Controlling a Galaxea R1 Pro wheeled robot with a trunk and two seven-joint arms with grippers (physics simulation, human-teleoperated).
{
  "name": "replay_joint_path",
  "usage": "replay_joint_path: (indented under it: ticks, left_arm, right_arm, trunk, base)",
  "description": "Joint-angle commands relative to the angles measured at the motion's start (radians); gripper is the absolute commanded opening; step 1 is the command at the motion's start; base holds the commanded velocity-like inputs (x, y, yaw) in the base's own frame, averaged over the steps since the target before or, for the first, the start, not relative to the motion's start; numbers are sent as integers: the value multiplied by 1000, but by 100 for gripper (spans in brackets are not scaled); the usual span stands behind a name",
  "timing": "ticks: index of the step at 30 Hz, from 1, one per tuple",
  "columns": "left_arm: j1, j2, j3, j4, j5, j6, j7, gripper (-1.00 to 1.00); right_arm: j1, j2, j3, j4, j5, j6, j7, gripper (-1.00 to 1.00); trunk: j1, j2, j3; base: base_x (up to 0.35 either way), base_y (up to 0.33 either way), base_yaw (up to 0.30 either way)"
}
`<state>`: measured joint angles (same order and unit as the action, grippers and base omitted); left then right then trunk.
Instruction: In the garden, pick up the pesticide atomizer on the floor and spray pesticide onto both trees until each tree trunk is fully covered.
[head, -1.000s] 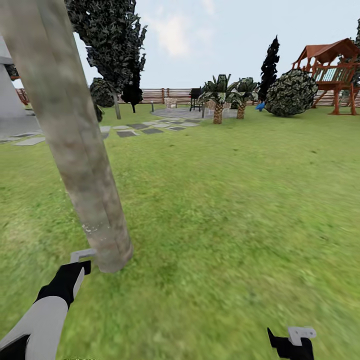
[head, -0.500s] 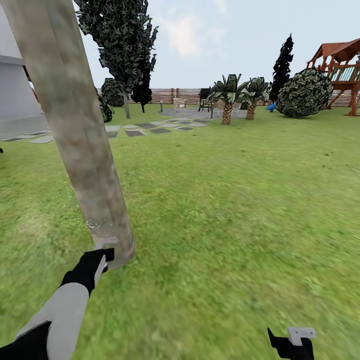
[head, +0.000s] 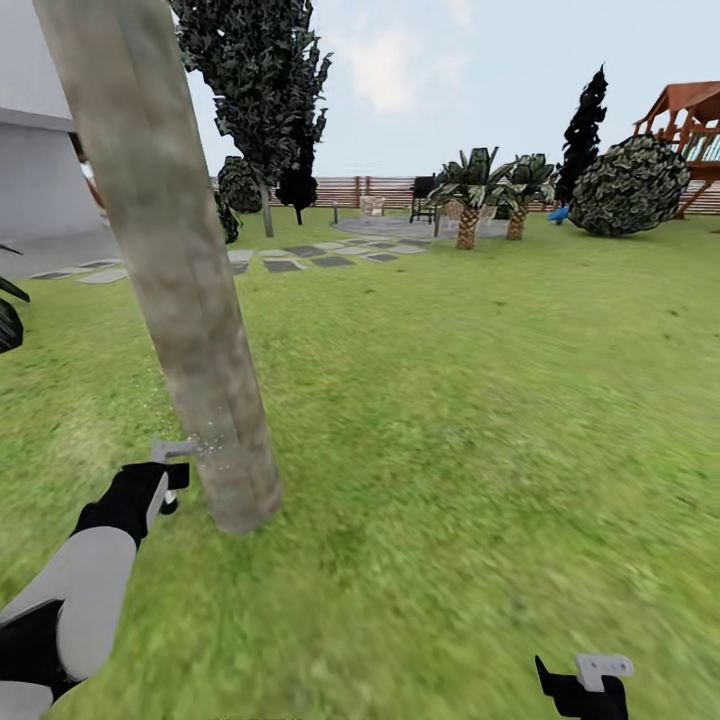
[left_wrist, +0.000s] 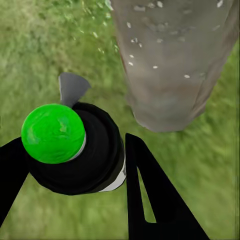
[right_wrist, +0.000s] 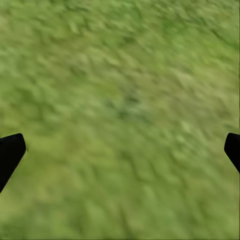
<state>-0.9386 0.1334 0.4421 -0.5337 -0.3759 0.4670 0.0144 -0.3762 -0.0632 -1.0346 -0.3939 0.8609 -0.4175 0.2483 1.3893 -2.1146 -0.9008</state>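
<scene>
Atomizer clamped in the left gripper, right beside the base of the tree trunk.

In the left wrist view the left gripper (left_wrist: 70, 165) grasps the pesticide atomizer (left_wrist: 82, 155), a round black bottle with a glossy green cap, between its flat black fingers (left_wrist: 150, 195); the tree trunk (left_wrist: 175, 60) stands just beyond it at upper right, a thick smooth cylinder of mottled grey-brown bark flecked with white specks. In the head view the left gripper (head: 165, 480) sits at lower left, just beside the trunk's (head: 180, 270) foot. The right gripper (right_wrist: 120, 150) hangs over bare blurred grass (right_wrist: 125, 90), fingers spread wide with nothing between them. Behind, a green lawn (head: 480, 400) runs to grey stepping slabs (head: 280, 262), short palms (head: 468, 190) and a brown slat fence (head: 350, 190) at upper centre.
</scene>
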Motion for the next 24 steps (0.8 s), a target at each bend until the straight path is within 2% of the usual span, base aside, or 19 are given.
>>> replay_joint_path:
  ticks: [1,4,10,13,19,24]
  left_arm:
    - [-17,-6,3,0,-3,6,1,-100]
    - [-46,-24,1,-2,-5,40,1,-100]
    - [-34,-17,-1,-4,-7,47,-1,-100]
    - [-33,-17,-1,-5,-6,47,-1,-100]
    - [-32,-18,0,-5,-6,45,1,-100]
    - [-32,-15,-2,-24,-9,42,2,-100]
  right_arm:
    - [-1,0,-8,0,4,-4,8,100]
    - [-1,0,-9,-2,3,-4,8,100]
    - [-1,0,-8,-2,4,-4,8,100]
    - [-1,0,-8,-2,4,-4,8,100]
    - [-1,0,-8,-2,4,-4,8,100]
    - [-1,2,-8,-1,4,-4,8,100]
  trunk:
    - [0,0,-1]
    - [0,0,-1]
    - [0,0,-1]
    - [0,0,-1]
    - [0,0,-1]
    - [0,0,-1]
  base:
    - [0,0,230]
    - [0,0,56]
    - [1,-5,2]
    - [82,-189,0]
    - [250,-129,3]
    - [147,-3,197]
